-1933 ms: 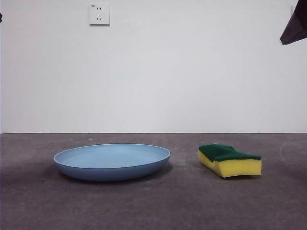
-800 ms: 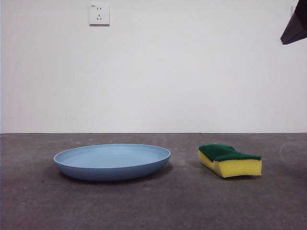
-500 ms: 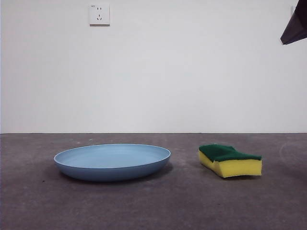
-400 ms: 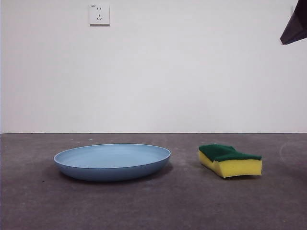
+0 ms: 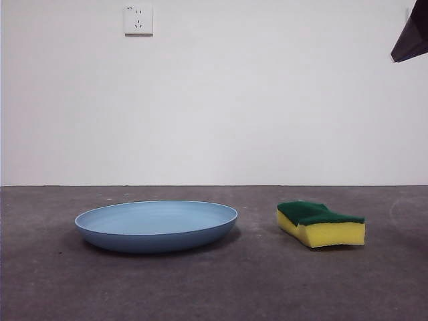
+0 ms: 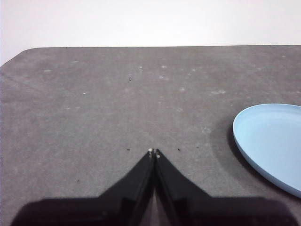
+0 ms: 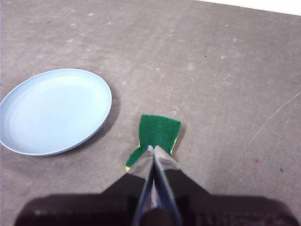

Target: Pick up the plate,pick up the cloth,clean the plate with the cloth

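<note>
Both grippers are sitting w/ jaws pressed together, holding nothing. Left gripper (image 6: 153, 151) is hovering over bare table (image 6: 94, 103), w/ the plate (image 6: 273, 141) off at about 3 o'clock from its tips. Right gripper (image 7: 153, 149) is hanging above the cloth (image 7: 159, 133), which is really a yellow sponge w/ green scrub top, not touching it afaict. In front view the plate (image 5: 156, 225) is lying flat at the left, sponge (image 5: 321, 223) near it at 3 o'clock, apart. Wall socket (image 5: 138, 20) is showing up top, black arm tip (image 5: 411, 37) at top right corner.
</note>
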Motion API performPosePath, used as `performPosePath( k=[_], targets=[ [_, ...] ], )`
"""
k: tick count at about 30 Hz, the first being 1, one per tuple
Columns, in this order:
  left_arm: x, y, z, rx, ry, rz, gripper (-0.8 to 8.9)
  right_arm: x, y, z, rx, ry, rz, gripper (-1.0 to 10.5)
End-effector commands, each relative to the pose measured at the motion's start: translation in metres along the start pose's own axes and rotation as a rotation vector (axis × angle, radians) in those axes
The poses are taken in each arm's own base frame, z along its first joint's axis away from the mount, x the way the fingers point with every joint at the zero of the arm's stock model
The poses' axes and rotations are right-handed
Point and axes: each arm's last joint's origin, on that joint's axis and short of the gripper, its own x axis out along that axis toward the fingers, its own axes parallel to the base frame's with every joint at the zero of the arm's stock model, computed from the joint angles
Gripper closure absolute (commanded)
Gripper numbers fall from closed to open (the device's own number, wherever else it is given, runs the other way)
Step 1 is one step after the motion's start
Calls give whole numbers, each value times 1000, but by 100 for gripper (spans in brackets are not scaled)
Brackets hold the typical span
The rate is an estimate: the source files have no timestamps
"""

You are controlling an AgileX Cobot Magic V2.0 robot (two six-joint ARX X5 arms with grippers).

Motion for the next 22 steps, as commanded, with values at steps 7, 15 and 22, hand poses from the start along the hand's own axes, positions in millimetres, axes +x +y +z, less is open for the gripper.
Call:
performPosePath(
  k=[7, 15, 22],
  targets=[
    [1, 1, -4, -7, 7, 8, 816, 0, 0, -1, 7, -3, -2, 946],
    [1, 1, -4, -7, 7, 8, 816, -2, -3, -1, -31, -22, -86, 946],
    [1, 1, -4, -7, 7, 8, 816, -16, -21, -3, -79, -114, -78, 946]
  ],
)
